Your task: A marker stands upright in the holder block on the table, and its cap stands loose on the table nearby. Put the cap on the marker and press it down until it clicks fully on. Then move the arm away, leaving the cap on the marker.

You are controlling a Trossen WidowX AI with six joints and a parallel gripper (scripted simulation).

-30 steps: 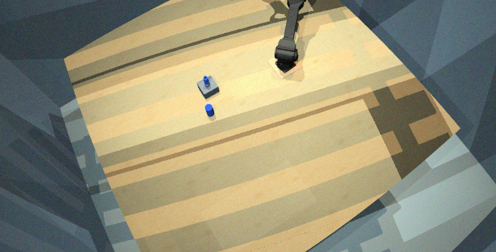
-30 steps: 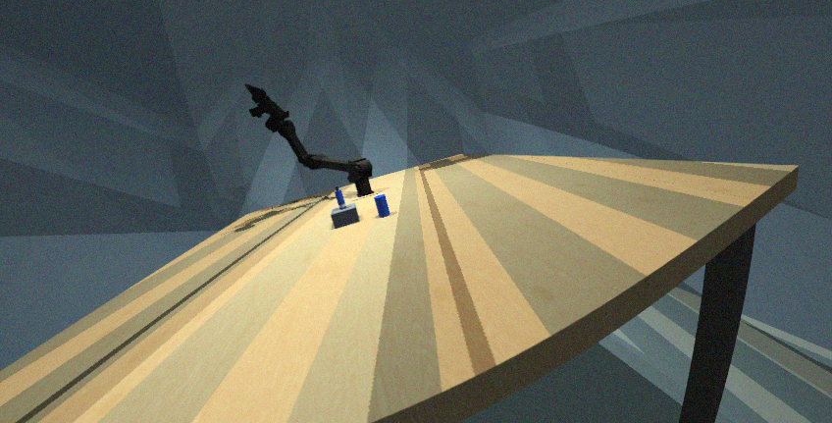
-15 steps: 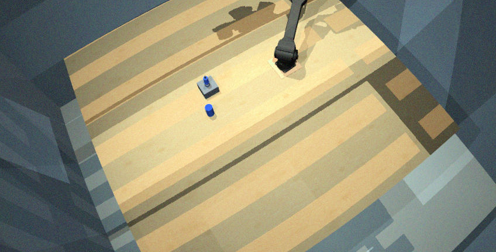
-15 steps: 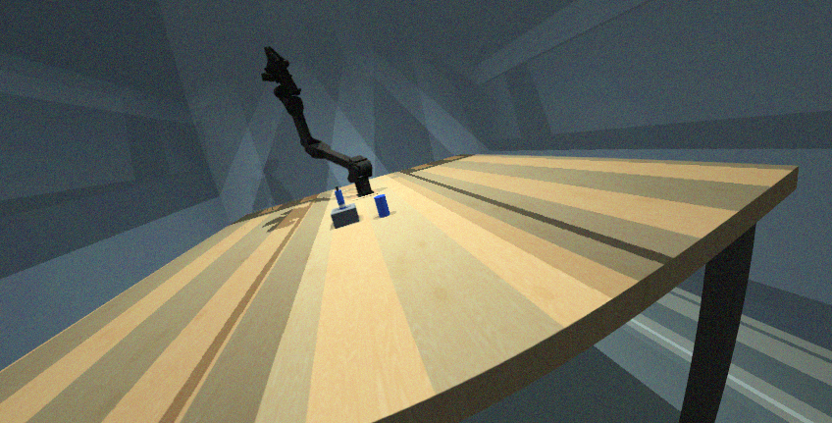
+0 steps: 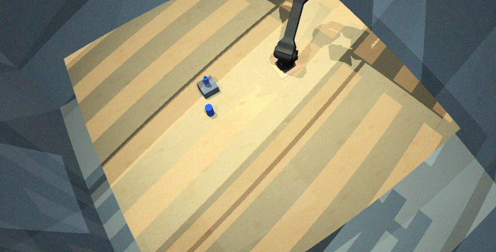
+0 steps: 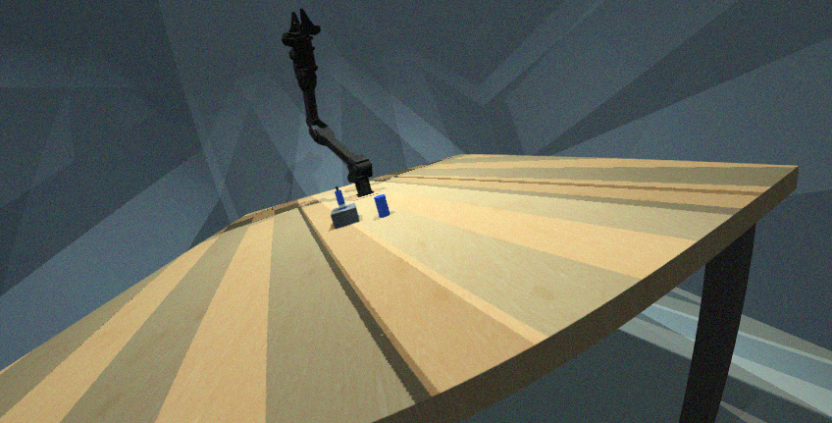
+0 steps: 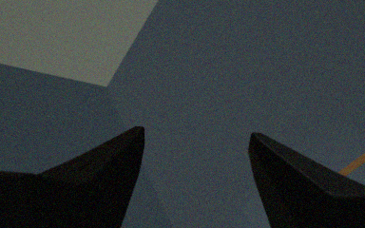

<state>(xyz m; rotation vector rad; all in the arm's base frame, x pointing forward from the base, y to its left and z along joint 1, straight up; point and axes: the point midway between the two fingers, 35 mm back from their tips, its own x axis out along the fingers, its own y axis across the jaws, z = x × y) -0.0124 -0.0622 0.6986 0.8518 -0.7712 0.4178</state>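
Note:
The marker stands upright in the grey holder block; it is blue with a small dark tip at the top, and no cap is on it. The blue cap stands alone on the table, a little apart from the block. My gripper is open, with nothing between its fingers. It points upward, high above the table and far from the cap and the marker. In the top view the fingers are out of the frame.
The arm's base stands on the striped wooden table, beyond the block and the cap in the exterior view. A dark table leg shows below the near edge. The wrist view shows only background surfaces behind the fingers.

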